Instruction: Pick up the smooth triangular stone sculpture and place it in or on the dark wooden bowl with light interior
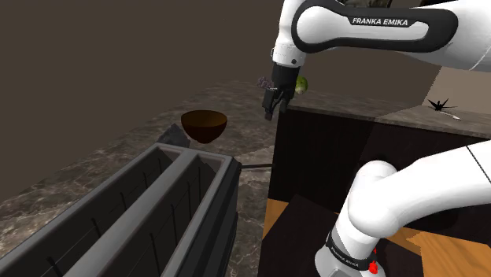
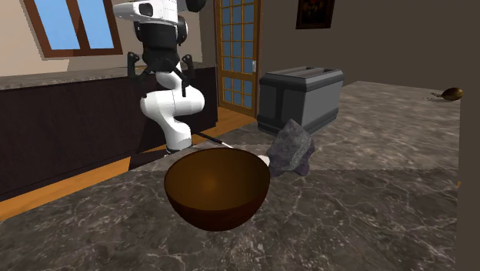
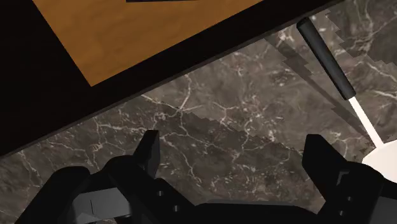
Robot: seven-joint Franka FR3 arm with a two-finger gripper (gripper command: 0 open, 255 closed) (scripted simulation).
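The stone sculpture [image 2: 291, 148] is a rough grey triangular lump lying on the marble counter, touching the far side of the bowl in the second exterior view. In the shoulder view the stone [image 1: 173, 137] peeks out just left of the bowl [image 1: 204, 126]. The bowl [image 2: 218, 187] is dark brown with a lighter brown inside and holds nothing. My black gripper [image 1: 271, 104] hangs well above the counter, to the right of the bowl in the shoulder view, and the gripper [image 2: 161, 75] is far behind it in the second exterior view. Its fingers [image 3: 147, 153] stand wide apart, open, with only marble beneath the gripper [image 3: 235, 159].
A dark grey toaster [image 1: 142, 212] stands on the counter near the stone. A utensil with a black handle [image 3: 324, 57] and white blade lies off to the right of the gripper's fingers in the wrist view. The counter edge [image 3: 191, 70] drops to a wooden floor [image 3: 146, 32]. A dark cabinet [image 1: 330, 157] stands beside my stand.
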